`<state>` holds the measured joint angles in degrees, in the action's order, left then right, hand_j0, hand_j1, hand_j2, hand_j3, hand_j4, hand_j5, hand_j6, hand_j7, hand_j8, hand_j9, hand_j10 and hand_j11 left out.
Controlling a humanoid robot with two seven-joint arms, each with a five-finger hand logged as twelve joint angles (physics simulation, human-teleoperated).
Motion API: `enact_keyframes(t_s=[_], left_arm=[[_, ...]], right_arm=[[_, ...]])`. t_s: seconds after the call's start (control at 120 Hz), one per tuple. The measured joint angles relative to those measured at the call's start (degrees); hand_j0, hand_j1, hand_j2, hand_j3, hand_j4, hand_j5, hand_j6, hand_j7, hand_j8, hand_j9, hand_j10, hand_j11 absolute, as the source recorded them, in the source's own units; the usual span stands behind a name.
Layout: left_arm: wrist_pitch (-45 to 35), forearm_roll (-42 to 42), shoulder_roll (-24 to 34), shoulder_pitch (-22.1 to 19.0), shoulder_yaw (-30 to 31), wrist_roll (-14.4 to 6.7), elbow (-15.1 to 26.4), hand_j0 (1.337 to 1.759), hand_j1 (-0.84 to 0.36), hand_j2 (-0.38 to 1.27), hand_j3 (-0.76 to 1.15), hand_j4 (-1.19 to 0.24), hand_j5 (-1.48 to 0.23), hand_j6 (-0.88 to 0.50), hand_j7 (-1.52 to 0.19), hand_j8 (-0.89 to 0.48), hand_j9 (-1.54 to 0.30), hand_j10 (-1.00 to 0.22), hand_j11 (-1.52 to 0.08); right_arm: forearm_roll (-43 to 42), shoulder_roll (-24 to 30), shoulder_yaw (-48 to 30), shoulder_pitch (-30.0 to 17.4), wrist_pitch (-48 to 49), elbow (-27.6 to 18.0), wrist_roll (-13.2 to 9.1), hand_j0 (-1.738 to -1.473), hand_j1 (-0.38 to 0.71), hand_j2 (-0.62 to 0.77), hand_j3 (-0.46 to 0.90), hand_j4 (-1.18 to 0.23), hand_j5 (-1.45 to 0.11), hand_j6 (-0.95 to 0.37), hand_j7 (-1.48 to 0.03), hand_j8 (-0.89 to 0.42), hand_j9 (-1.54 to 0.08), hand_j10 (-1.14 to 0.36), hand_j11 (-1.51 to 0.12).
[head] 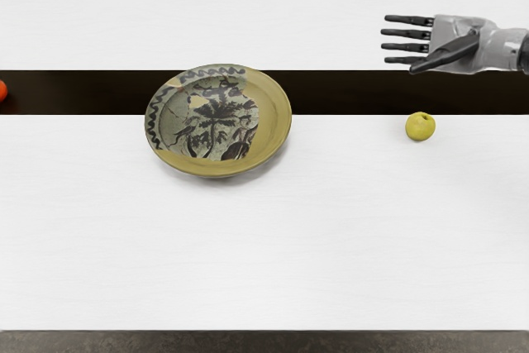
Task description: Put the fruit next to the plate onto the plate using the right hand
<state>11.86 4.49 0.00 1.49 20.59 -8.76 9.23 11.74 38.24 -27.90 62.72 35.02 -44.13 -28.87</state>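
A small yellow-green fruit (420, 126) lies on the white table, well to the right of the plate. The olive plate (276, 97) with a dark tree pattern sits left of centre, straddling the dark gap; nothing lies on it. My right hand (411, 42) comes in from the right edge, hovering above and behind the fruit, fingers stretched out flat toward the left, holding nothing. The left arm does not show.
A dark gap (372, 93) runs across the table between a far white surface and the near one. A red-orange object (2, 90) peeks in at the left edge within the gap.
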Motion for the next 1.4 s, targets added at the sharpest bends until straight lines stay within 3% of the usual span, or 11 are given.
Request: enact_keyframes(t_s=[0.258,0.475,0.75,1.042,1.175,1.4], left_arm=[[0.0,0.0,0.0,-0.01,0.01,0.0,0.0,1.658,0.07,0.05,0.0,-0.23,-0.3,-0.23,-0.3,-0.23,-0.3,-0.23,-0.3],[0.0,0.0,0.0,0.0,0.0,0.02,0.0,1.658,0.07,0.05,0.0,-0.23,-0.3,-0.23,-0.3,-0.23,-0.3,-0.23,-0.3],[0.0,0.0,0.0,0.0,0.01,0.0,0.0,1.658,0.07,0.05,0.0,-0.23,-0.3,-0.23,-0.3,-0.23,-0.3,-0.23,-0.3],[0.0,0.0,0.0,0.0,0.0,0.01,0.0,1.658,0.07,0.05,0.0,-0.23,-0.3,-0.23,-0.3,-0.23,-0.3,-0.23,-0.3],[0.0,0.0,0.0,0.0,0.03,0.0,0.0,1.658,0.07,0.05,0.0,-0.23,-0.3,-0.23,-0.3,-0.23,-0.3,-0.23,-0.3],[0.0,0.0,0.0,0.0,0.03,0.02,0.0,1.658,0.07,0.05,0.0,-0.23,-0.3,-0.23,-0.3,-0.23,-0.3,-0.23,-0.3]], right_arm=[[-2.12,0.43,-0.28,0.08,0.0,0.53,0.08,-1.658,-0.31,-0.01,0.0,-0.03,-0.05,-0.03,-0.05,-0.03,-0.05,-0.03,-0.05],[-22.34,1.89,-1.63,3.44,0.0,0.0,1.82,-1.658,-0.31,-0.01,0.0,-0.03,-0.05,-0.03,-0.05,-0.03,-0.05,-0.03,-0.05],[-42.18,3.89,-0.24,4.37,-1.55,-14.9,2.81,-1.658,-0.31,-0.01,0.0,-0.04,-0.05,-0.04,-0.05,-0.04,-0.05,-0.04,-0.05],[-49.86,3.57,5.1,3.85,-15.75,-20.78,2.25,-1.658,-0.3,-0.01,0.0,-0.04,-0.05,-0.04,-0.05,-0.04,-0.05,-0.04,-0.05],[-54.02,3.42,8.38,3.75,-22.86,-23.67,0.7,-1.658,-0.29,-0.01,0.0,-0.05,-0.07,-0.06,-0.07,-0.06,-0.07,-0.05,-0.07],[-60.42,2.17,11.52,3.75,-28.59,-26.74,-4.4,-1.658,-0.27,-0.01,0.0,-0.07,-0.08,-0.07,-0.08,-0.07,-0.08,-0.07,-0.08]])
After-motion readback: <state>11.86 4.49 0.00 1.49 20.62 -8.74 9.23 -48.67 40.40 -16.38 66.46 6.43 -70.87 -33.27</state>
